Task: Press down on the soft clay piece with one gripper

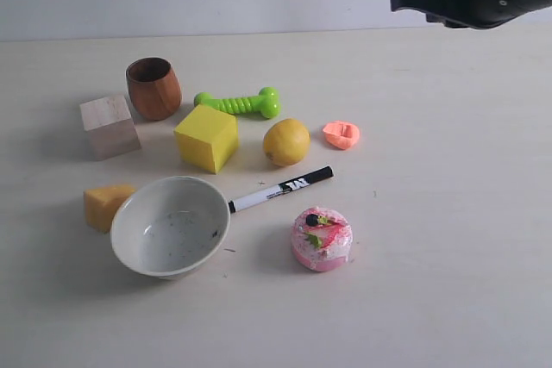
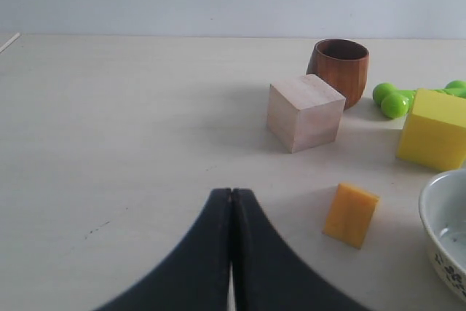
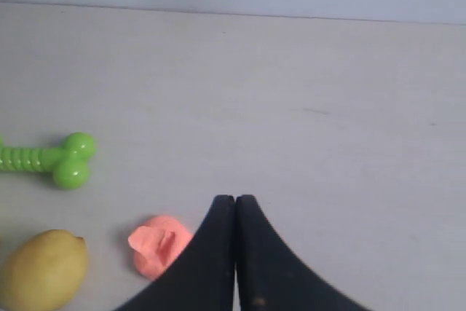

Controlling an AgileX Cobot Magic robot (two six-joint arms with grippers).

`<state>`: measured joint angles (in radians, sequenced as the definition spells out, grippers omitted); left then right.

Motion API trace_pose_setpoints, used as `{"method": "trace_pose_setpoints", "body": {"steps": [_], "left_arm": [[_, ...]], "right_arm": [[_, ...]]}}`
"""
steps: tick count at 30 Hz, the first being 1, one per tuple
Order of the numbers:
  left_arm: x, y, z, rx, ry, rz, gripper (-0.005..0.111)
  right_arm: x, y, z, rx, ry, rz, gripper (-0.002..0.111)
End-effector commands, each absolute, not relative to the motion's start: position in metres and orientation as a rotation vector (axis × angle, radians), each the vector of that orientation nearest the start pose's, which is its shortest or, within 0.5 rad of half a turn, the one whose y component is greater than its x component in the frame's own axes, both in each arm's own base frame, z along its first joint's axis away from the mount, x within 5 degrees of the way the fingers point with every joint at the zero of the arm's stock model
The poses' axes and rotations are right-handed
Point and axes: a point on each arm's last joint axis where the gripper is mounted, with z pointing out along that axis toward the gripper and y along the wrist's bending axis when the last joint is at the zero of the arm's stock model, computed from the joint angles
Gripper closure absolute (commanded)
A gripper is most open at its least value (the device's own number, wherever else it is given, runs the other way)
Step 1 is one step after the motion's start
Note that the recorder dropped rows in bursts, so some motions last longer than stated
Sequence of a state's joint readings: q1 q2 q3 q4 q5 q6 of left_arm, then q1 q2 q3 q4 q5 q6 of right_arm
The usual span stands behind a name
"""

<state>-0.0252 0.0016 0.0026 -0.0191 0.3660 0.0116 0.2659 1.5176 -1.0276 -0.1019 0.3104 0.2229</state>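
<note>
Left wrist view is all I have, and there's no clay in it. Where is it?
Observer: The soft clay piece lies just right of the lemon in the exterior view, not touching it.
Operator: Right tool on it?
Observer: No. The right tool is shut and empty, hanging clear of the clay.
Operator: Clay shape?
Observer: Flattish, with a dent in its top.

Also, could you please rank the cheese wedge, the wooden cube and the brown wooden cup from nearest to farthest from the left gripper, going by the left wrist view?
Measured from the left gripper:
1. The cheese wedge, lying close beside the shut fingertips.
2. The wooden cube, farther out on the table, beyond the wedge.
3. The wooden cup, just behind the cube.
</note>
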Motion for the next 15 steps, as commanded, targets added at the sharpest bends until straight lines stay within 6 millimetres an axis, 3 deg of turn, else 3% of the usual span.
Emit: {"method": "trace_pose_setpoints", "body": {"steps": [1,10,15], "left_arm": [[0.053,-0.002,0.181,0.025,1.838,-0.035,0.107],[0.053,-0.002,0.181,0.025,1.838,-0.035,0.107],[0.053,-0.002,0.181,0.025,1.838,-0.035,0.107]], "right_arm": [[0.306,0.058,0.28,-0.066,2.229,0.138,0.108],[0.245,0.001,0.302,0.097,2.039,0.04,0.108],[0.197,-0.014,0.308,0.123,1.95,-0.029,0.108]]}}
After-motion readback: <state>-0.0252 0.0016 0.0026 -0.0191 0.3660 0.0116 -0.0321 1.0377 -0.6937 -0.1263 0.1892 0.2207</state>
